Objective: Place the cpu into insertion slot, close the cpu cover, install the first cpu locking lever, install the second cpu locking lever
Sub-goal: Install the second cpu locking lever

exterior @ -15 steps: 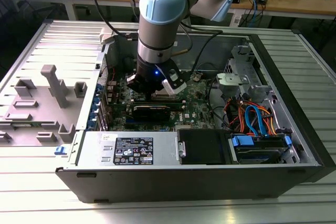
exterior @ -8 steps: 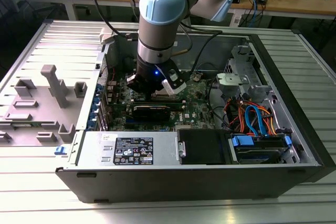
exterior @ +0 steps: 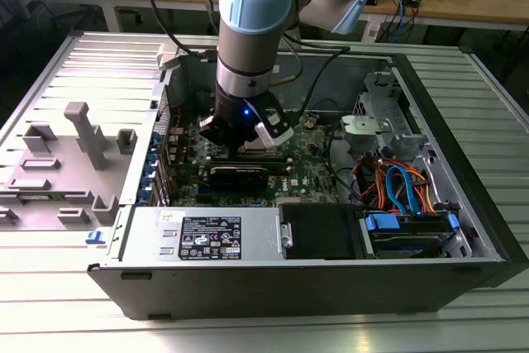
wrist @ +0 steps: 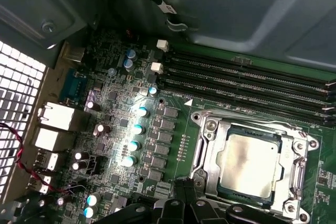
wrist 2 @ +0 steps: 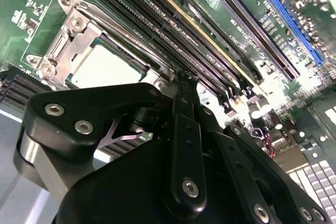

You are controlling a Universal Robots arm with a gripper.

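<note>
The cpu (wrist: 251, 163), a square with a pale metal top, lies flat in the insertion slot (wrist: 195, 174) on the green board. The silver cpu cover (wrist: 220, 129) is folded down around it, with the cpu showing through its window. In the second wrist view the cpu (wrist 2: 105, 66) and cover (wrist 2: 65, 43) sit just beyond my black fingers. My gripper (wrist 2: 186, 80) is shut, its tips pressed together at the socket's edge beside the long memory slots (wrist 2: 173, 30). I cannot tell whether the tips touch a locking lever. In the exterior view the gripper (exterior: 244, 142) is low inside the open case.
Black memory slots (wrist: 247, 80) run beside the socket. Capacitors (wrist: 137, 128) and rear ports (wrist: 52, 116) stand on its other side. A silver power supply (exterior: 318, 231), orange and blue cables (exterior: 397, 188) and a drive cage (exterior: 376, 105) crowd the case. Grey fixtures (exterior: 87, 134) sit on the exterior view's left.
</note>
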